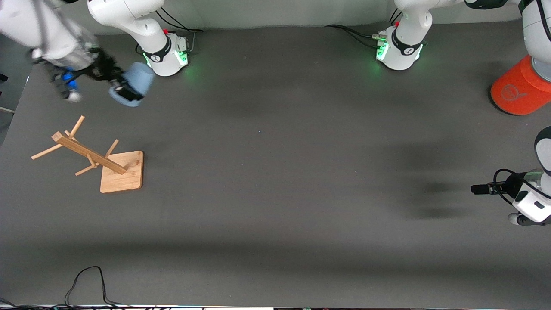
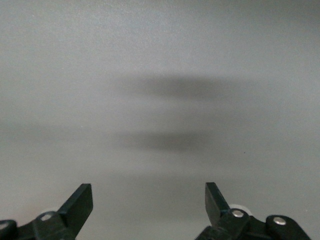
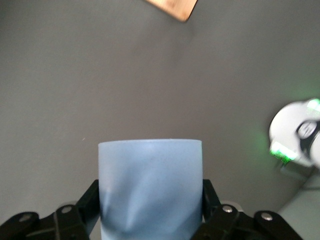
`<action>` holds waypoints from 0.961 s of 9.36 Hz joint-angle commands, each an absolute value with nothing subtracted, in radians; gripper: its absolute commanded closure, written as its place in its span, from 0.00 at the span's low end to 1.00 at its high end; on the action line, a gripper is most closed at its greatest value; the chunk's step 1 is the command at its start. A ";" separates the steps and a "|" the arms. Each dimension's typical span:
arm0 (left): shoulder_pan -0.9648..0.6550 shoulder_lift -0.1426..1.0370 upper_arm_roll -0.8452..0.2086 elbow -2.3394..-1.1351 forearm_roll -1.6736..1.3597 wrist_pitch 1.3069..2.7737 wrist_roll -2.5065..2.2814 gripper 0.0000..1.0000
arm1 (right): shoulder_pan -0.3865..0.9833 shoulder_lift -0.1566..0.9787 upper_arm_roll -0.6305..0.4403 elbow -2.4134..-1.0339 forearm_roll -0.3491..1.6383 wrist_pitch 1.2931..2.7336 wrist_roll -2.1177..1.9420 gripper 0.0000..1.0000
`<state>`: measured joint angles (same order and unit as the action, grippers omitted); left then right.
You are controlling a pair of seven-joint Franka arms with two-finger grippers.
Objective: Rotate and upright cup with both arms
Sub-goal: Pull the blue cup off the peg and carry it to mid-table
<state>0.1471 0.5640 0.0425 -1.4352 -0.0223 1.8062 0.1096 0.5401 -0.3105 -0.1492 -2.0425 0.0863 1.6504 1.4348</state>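
The right tool [image 1: 122,88] grips the pale blue cup [image 1: 134,82] in the upper left of the front frame, holding it on its side in the air over the table [image 1: 275,172], beside the right arm's base [image 1: 165,54]. A wooden mug rack [image 1: 97,157] stands lower in that frame. The left tool [image 2: 149,202] hangs open and empty over bare table at the front frame's right edge, waiting. An orange cylinder [image 1: 514,90] stands in the upper right.

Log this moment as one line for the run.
right tool: shut on cup, aloft near its base | left tool: open, empty, waiting at its table end | wooden rack: on table
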 commanded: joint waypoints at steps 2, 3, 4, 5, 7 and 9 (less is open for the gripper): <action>0.152 0.575 0.041 -1.416 -0.031 1.813 0.127 0.00 | 0.796 0.022 -0.161 -1.738 0.107 1.684 1.884 0.59; 0.152 0.575 0.040 -1.416 -0.029 1.813 0.127 0.00 | 0.846 0.149 -0.160 -1.613 0.109 1.684 1.998 0.59; 0.152 0.575 0.041 -1.416 -0.029 1.813 0.127 0.00 | 0.897 0.261 -0.161 -1.506 0.107 1.684 2.107 0.59; 0.152 0.575 0.040 -1.416 -0.031 1.813 0.127 0.00 | 0.934 0.376 -0.161 -1.405 0.107 1.686 2.196 0.59; 0.152 0.575 0.040 -1.416 -0.029 1.813 0.127 0.00 | 0.985 0.568 -0.161 -1.237 0.103 1.690 2.357 0.58; 0.152 0.575 0.041 -1.416 -0.029 1.813 0.127 0.00 | 1.020 0.719 -0.161 -1.140 0.101 1.768 2.500 0.58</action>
<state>0.1495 0.5673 0.0417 -1.4314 -0.0225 1.8139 0.1097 0.9999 0.6067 -0.1462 -1.2662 0.0960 1.7630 2.4127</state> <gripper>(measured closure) 0.000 0.181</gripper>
